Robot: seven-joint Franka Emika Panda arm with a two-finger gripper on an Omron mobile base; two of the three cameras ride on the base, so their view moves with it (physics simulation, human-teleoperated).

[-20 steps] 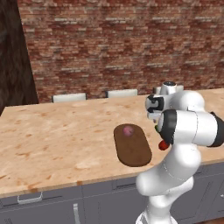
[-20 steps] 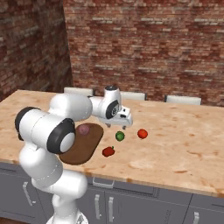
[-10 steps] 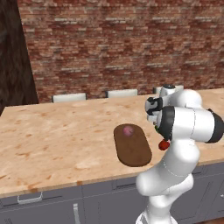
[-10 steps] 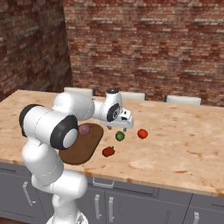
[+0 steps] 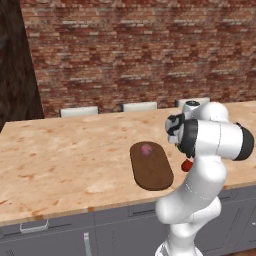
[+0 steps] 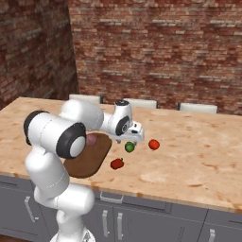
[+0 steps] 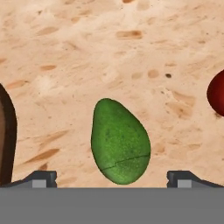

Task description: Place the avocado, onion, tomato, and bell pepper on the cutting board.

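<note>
— Gripper [image 7: 112, 179]?
— Jaws spread wide, poised over the avocado [image 7: 120, 142] on the counter [image 7: 131, 52].
— Others?
— Onion [image 5: 146, 149] on board [image 5: 152, 170]; pepper [image 6: 116, 163], tomato [image 6: 153, 144] beside the avocado.

No text, label, brand, number or sign can be read anywhere in these views: not on the red brick wall, the speckled beige stone surface, the grey cabinet fronts or the white robot arm.
</note>
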